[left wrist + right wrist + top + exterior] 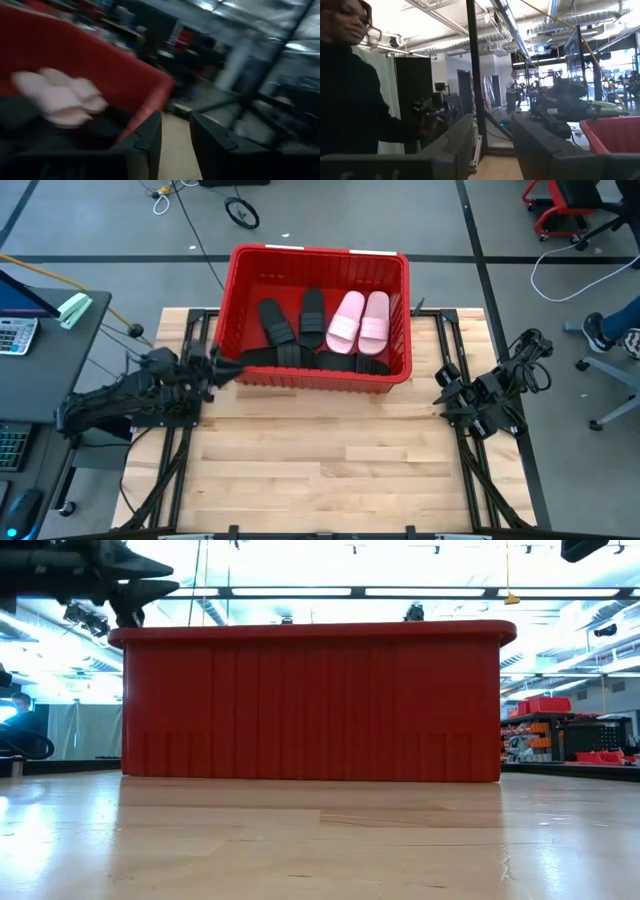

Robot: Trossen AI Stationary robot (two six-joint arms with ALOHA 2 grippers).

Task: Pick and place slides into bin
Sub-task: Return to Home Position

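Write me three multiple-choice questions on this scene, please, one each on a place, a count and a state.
1. Where do the pink slides lie?
A) inside the bin
B) in front of it
C) left of it

2. How many pink slides show?
A) one
B) two
C) four

3. How is the left gripper?
A) shut on a slide
B) shut, empty
C) open, empty

Answers:
1 A, red walls surround them in the high view.
2 B, a pair lies side by side.
3 C, a bare gap shows between its fingers.
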